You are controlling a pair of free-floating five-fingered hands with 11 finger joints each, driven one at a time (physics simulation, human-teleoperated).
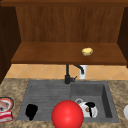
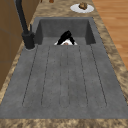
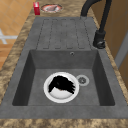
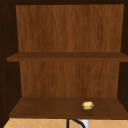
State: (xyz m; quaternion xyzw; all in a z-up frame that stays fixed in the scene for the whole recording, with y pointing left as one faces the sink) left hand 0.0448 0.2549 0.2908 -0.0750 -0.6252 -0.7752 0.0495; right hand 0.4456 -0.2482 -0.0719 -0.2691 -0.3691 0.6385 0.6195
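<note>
From the front, the white bowl (image 1: 86,108) sits in the sink basin (image 1: 106,100), the right hand (image 1: 90,108) reaching into it; the left hand (image 1: 31,111) hovers over the drainboard. No lettering is legible. From the right side, the right hand (image 3: 61,84) lies across the bowl (image 3: 61,93), fingers spread loosely, gripping nothing.
</note>
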